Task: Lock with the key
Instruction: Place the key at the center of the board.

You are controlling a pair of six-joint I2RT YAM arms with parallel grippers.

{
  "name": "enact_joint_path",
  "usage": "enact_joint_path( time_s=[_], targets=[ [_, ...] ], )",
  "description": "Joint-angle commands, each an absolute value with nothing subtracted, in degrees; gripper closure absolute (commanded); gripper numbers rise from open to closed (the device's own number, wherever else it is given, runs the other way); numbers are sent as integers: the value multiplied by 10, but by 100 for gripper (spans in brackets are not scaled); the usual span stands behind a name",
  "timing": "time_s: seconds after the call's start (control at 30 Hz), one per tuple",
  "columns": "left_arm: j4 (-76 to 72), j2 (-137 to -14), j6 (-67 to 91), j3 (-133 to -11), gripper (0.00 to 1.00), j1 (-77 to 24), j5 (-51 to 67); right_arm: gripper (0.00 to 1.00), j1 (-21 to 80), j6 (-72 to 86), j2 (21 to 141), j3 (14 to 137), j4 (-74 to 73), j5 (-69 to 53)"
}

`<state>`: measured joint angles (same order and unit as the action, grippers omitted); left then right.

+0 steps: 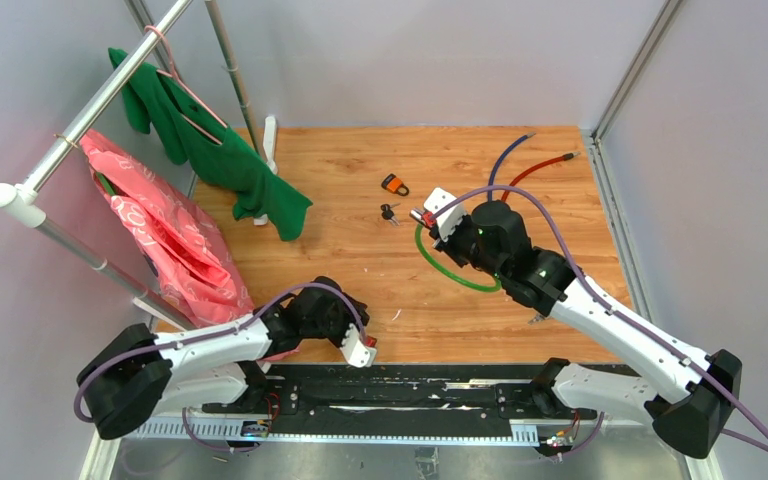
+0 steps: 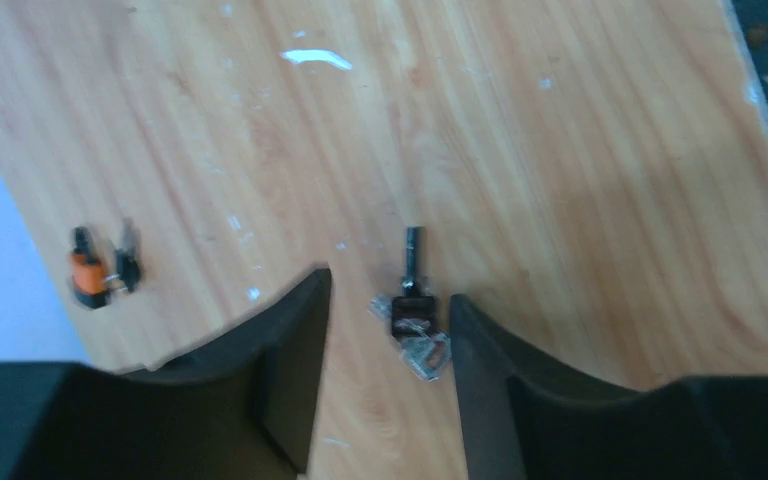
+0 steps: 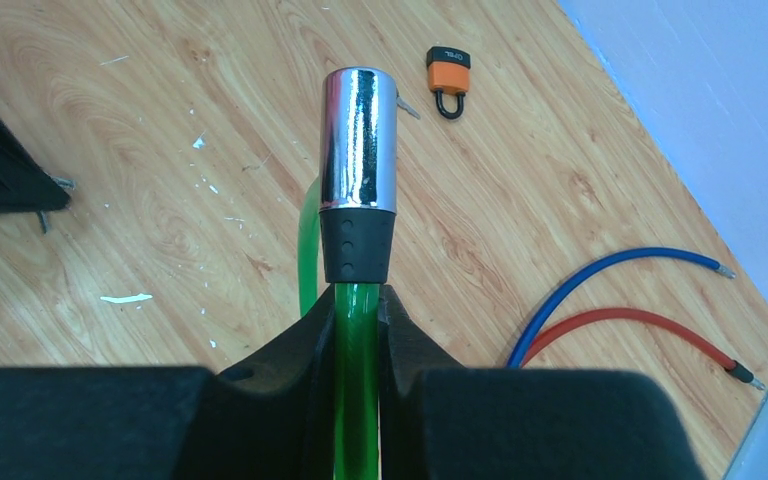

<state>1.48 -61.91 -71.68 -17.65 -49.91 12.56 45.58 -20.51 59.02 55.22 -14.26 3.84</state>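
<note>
A light-brown wood-grain tabletop (image 1: pixel 340 170), flecked with small white marks, fills the middle. Plain pale grey-lilac walls (image 1: pixel 410 50) close it in on three sides, and a slim aluminium corner post (image 1: pixel 632 75) stands at the right. At the left a silvery metal clothes rail (image 1: pixel 100 100) slants across, carrying a dark green garment (image 1: pixel 230 165) and a pink patterned cloth (image 1: pixel 170 240). The light is even and soft.
</note>
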Motion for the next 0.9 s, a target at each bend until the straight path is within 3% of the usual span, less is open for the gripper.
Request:
enact_joint_path(
  time_s=[0.0, 0.23, 0.4, 0.57, 0.87],
  targets=[
    [46, -602, -724, -175, 38, -502, 150, 100, 450, -195, 577, 554, -120, 24],
    [188, -530, -614, -276, 17, -502, 211, 100, 451, -127, 604, 582, -134, -20],
    [202, -464, -323, -348, 17, -493, 125, 100, 451, -25, 654, 626, -143, -94],
    [207, -379, -68, -378, 17, -409, 91, 100, 451, 111, 717, 633, -73, -177],
    [142, -214, 133, -283, 13, -265, 81, 100, 463, 347, 877, 618, 160, -271]
  ],
)
